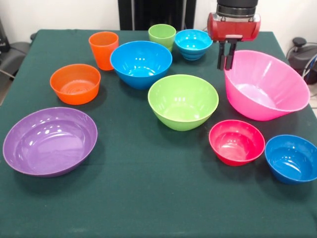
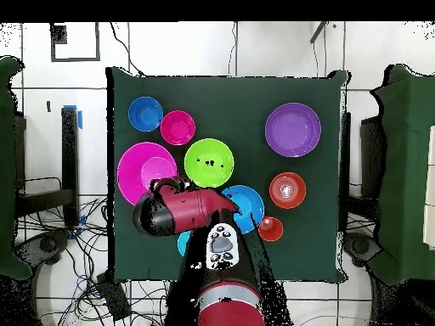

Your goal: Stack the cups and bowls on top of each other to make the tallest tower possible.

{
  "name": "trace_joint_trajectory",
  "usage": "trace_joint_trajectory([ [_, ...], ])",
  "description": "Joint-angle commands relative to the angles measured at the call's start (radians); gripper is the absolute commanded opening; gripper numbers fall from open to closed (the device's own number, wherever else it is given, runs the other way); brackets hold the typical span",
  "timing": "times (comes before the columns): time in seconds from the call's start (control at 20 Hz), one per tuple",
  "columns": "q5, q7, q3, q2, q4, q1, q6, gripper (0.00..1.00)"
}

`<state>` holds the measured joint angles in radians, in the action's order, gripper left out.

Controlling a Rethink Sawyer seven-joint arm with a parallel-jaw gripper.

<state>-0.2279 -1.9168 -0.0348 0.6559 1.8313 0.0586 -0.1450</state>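
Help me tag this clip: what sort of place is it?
Probably a robotics lab: a green-covered table, loose cables on a tiled floor, and a robot arm's claw above a pink bowl.

Dark green cloth over the tabletop (image 1: pixel 148 198), square from overhead. Pale floor (image 2: pixel 280 51) with dark grid lines around it. Tangled cables (image 2: pixel 59 229) on the floor beside the tabletop. Dark chair (image 1: pixel 10 54) at one side, partly cut off.
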Motion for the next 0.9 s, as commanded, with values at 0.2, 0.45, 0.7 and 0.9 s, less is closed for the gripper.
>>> trace_joint_trajectory([
  [0.2, 0.007, -0.030, -0.118, 0.069, 0.078, 0.039, -0.160, 0.00],
  [0.45, 0.032, -0.017, -0.147, 0.144, 0.117, 0.065, -0.232, 0.00],
  [0.7, 0.054, -0.006, -0.168, 0.217, 0.139, 0.083, -0.309, 0.00],
  [0.9, 0.064, -0.010, -0.174, 0.245, 0.146, 0.085, -0.338, 0.00],
])
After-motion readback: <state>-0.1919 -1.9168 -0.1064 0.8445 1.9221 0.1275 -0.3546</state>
